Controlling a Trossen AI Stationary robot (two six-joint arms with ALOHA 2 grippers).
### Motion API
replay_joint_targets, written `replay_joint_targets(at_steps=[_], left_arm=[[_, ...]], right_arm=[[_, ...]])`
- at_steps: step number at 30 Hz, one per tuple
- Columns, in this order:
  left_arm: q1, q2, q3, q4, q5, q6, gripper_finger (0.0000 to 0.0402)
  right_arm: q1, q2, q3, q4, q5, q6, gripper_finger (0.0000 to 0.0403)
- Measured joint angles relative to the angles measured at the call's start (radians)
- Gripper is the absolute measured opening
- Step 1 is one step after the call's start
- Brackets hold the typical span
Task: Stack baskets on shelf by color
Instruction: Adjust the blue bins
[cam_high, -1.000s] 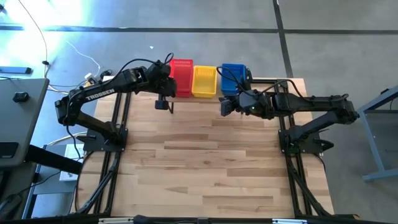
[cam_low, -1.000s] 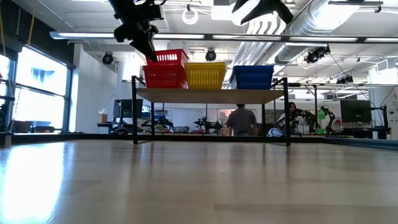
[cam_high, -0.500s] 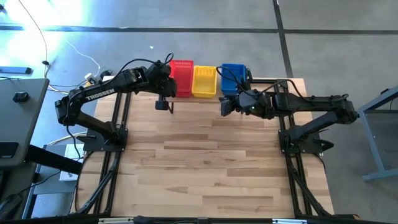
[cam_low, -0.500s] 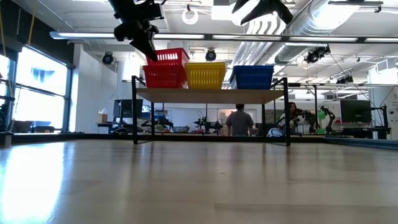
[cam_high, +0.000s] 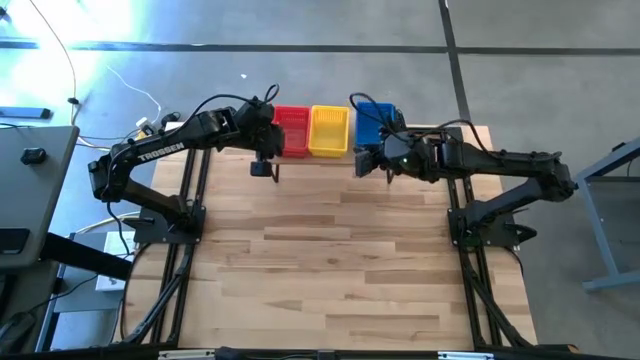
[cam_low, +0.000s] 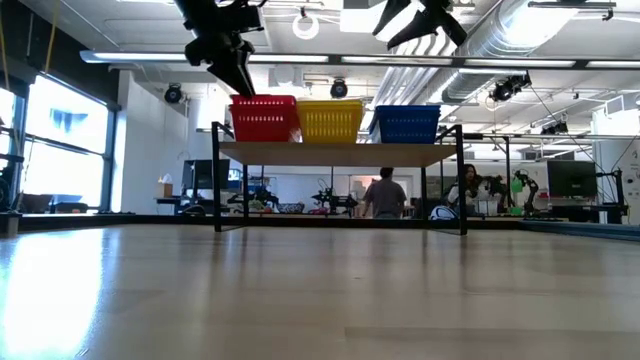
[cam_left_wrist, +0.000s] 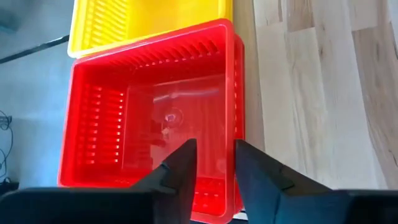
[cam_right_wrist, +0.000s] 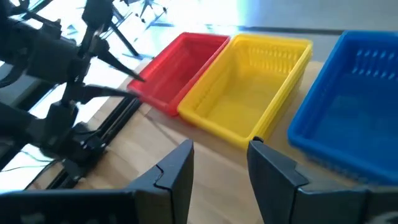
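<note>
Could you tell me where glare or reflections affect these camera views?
Left wrist view: a glossy reflection sits on the red basket floor. Right wrist view: the background behind the left arm is washed out white. Low view: window light sheens the tabletop at the left.

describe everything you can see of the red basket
The red basket is a rectangular glossy plastic tub with slotted, perforated walls and nothing inside. It sits upright at one end of the light-wood shelf, beside the yellow basket. The left gripper hovers open just above its near rim, not touching.
</note>
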Motion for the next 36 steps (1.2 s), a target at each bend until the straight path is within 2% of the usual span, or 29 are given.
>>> replay_joint_targets(at_steps=[7,11,15,25,31,36], left_arm=[[0.000,0.000,0.000,0.032,0.000,-0.061,0.0139],[-0.003,0.000,0.002,0.059,-0.031,-0.104,0.0154],[-0.006,-0.001,0.035,0.051,-0.072,-0.137,0.0158],[-0.006,-0.001,0.137,0.049,-0.057,-0.231,0.0158],[-0.014,-0.001,0.150,0.216,0.069,-0.359,0.0158],[-0.022,0.007,0.151,0.404,0.077,-0.505,0.0158]], right_arm=[[-0.103,-0.001,0.000,0.018,-0.008,-0.087,0.0135],[-0.179,-0.001,0.000,0.060,-0.080,-0.166,0.0135],[-0.253,-0.002,0.000,0.109,-0.148,-0.246,0.0135],[-0.371,-0.002,0.000,0.219,-0.313,-0.449,0.0135],[-0.425,0.013,0.066,0.165,-0.315,-0.554,0.0135],[-0.470,0.049,0.172,-0.008,-0.308,-0.565,0.0135]])
